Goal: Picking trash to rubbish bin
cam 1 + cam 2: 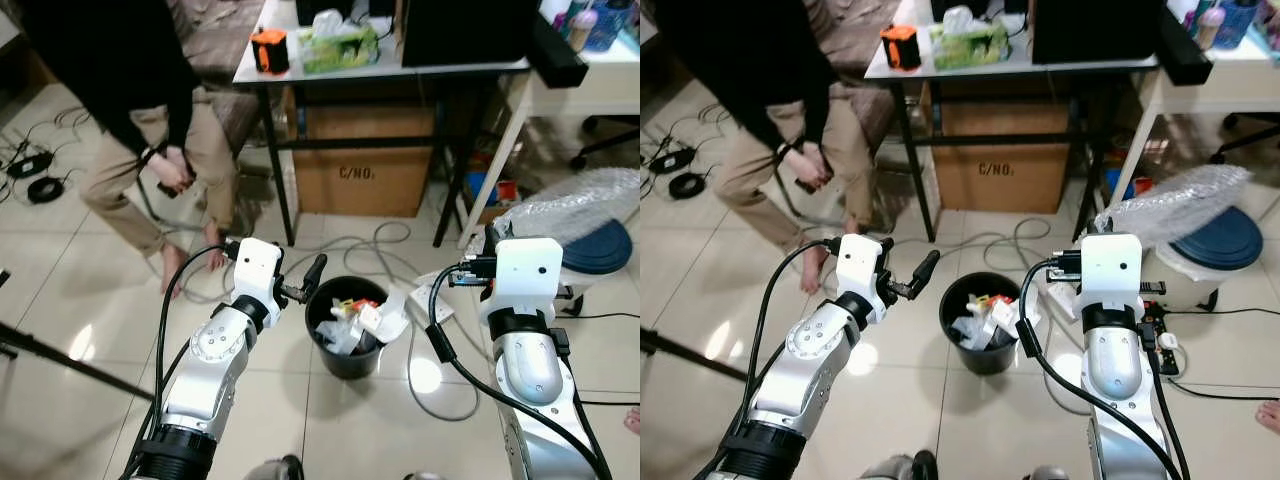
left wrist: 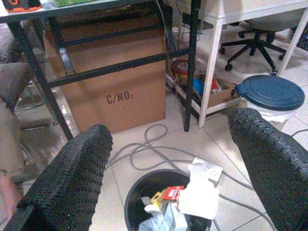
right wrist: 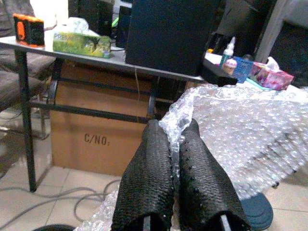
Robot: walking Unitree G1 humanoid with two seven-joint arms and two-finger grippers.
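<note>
A black rubbish bin (image 1: 345, 362) stands on the tiled floor between my two arms, holding crumpled paper and wrappers (image 1: 352, 318). My left gripper (image 2: 173, 159) hangs open just left of the bin's rim, with nothing between its black fingers (image 1: 314, 272). My right gripper (image 3: 175, 137) is raised to the right of the bin and is shut on a big sheet of clear bubble wrap (image 3: 240, 134). The sheet trails off to the right over a blue lid (image 1: 1170, 205).
A person (image 1: 150, 120) sits at the back left, feet on the floor. Behind the bin is a black-legged table (image 1: 380, 62) over a cardboard box (image 1: 360, 175). Grey cables (image 1: 390, 240) loop across the tiles. A blue-lidded white bucket (image 1: 600, 250) and a power strip (image 1: 1165, 340) lie to the right.
</note>
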